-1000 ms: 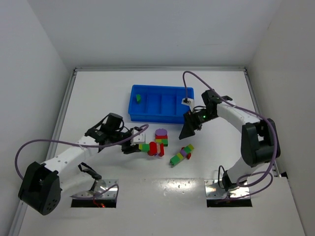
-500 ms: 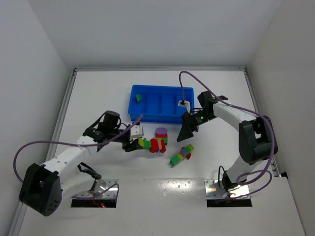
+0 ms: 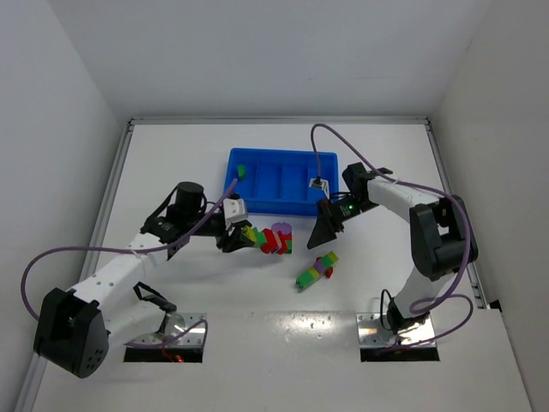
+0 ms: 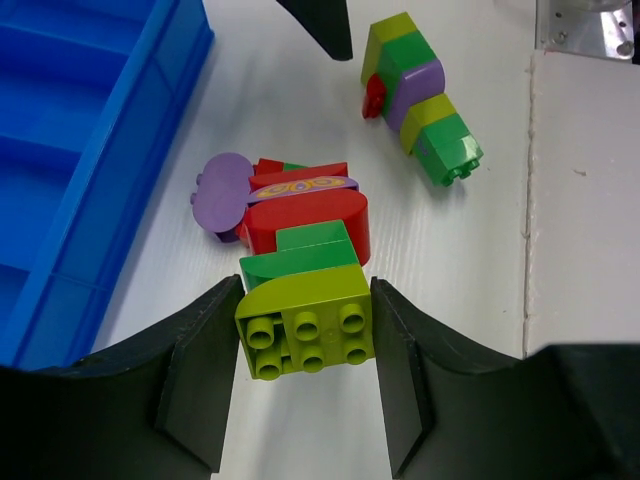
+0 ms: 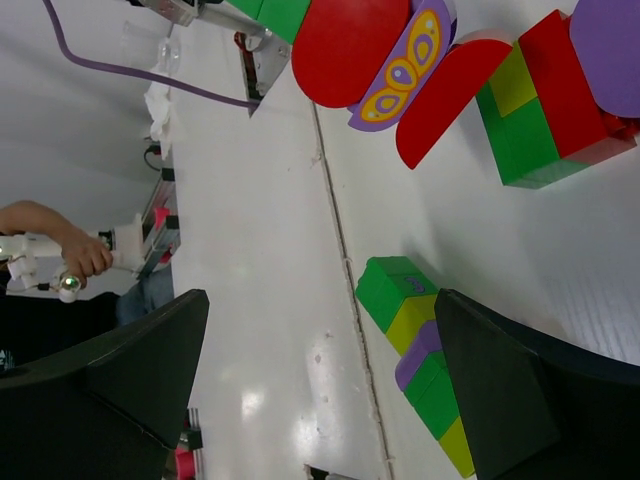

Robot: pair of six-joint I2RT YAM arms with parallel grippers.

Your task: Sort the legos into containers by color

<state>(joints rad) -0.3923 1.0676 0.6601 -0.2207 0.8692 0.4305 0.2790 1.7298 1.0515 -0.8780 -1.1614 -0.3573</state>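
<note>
Pinching yellow-green lego (image 4: 305, 335) in left gripper (image 3: 236, 238), green and red legos (image 4: 308, 245) joined just ahead, blue tray (image 4: 100, 180) to its left, right gripper (image 3: 326, 227) spread empty; may shed joined pieces mid-lift or land mixed colours in one compartment.

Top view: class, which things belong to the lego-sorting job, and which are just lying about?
Belong: blue tray, green brick inside it, gripped stack, purple-topped stack, loose stack.
Lying about: purple cables, metal base plates.
</note>
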